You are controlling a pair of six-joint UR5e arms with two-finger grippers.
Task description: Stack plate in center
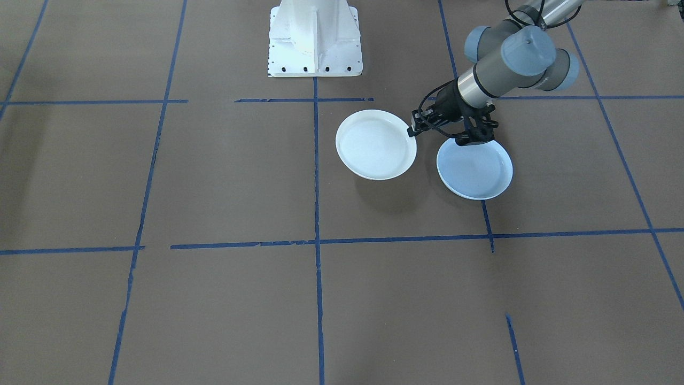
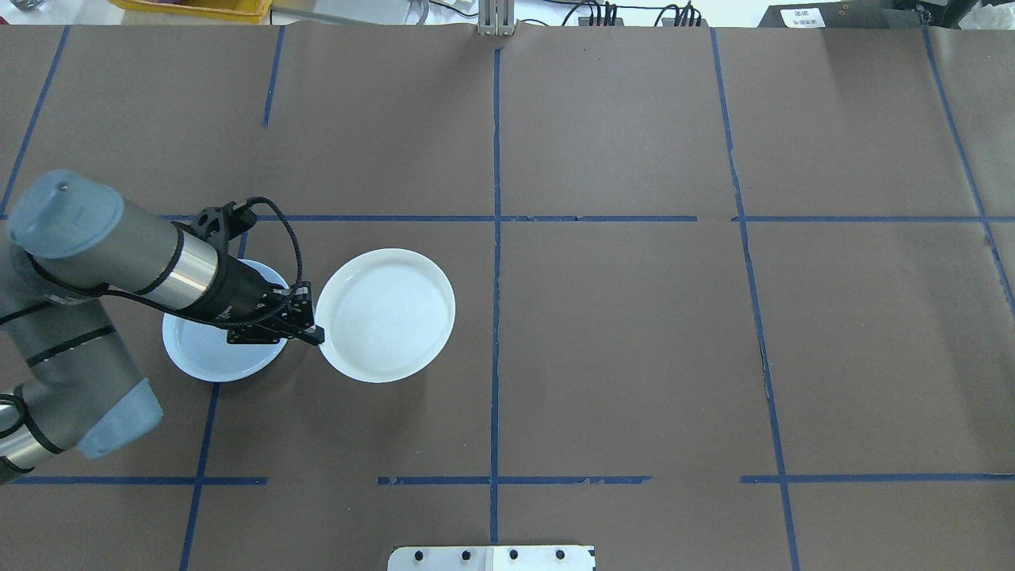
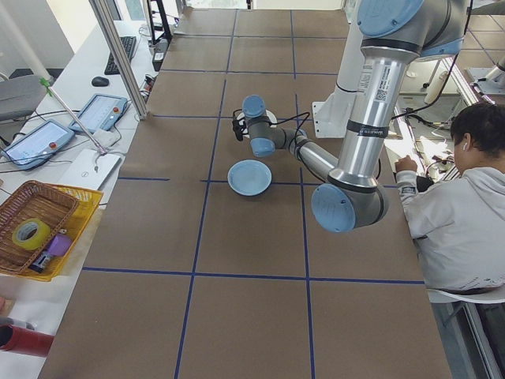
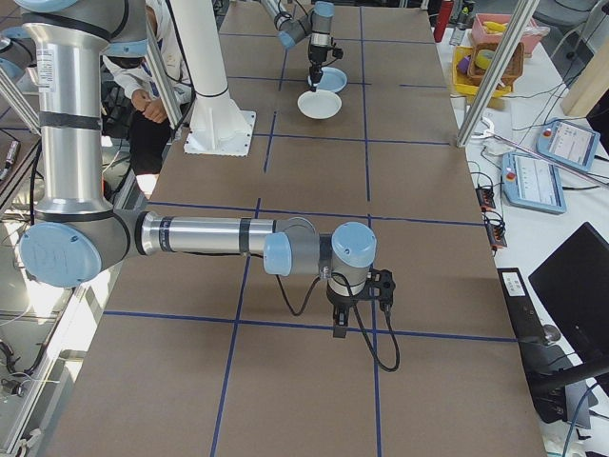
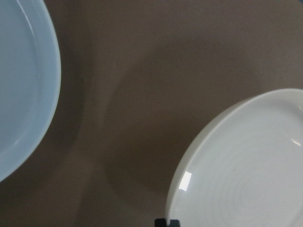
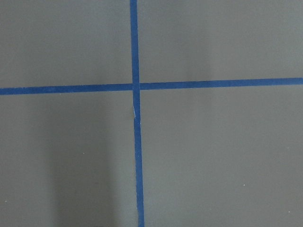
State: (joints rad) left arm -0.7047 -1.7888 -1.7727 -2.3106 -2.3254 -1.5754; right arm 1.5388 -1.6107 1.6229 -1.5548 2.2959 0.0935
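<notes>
The white plate (image 2: 388, 313) hangs slightly above the table left of the middle tape line, throwing a shadow beneath it. My left gripper (image 2: 313, 333) is shut on its near-left rim (image 1: 412, 130); a dark fingertip (image 5: 168, 222) shows at that rim in the left wrist view. The smooth pale blue plate (image 2: 208, 353), the center, lies flat on the table just behind the gripper, partly covered by my left forearm. It sits beside the white plate (image 1: 374, 144) with a narrow gap between them (image 1: 474, 170). My right gripper (image 4: 357, 305) hovers high over a tape crossing far away; I cannot tell its state.
Blue tape lines (image 2: 496, 238) divide the brown table into squares. The robot's white base (image 1: 315, 37) stands at the near edge. A person (image 3: 465, 181) sits beside the table by the base. A yellow basket (image 3: 39, 229) and tablets lie off the far side.
</notes>
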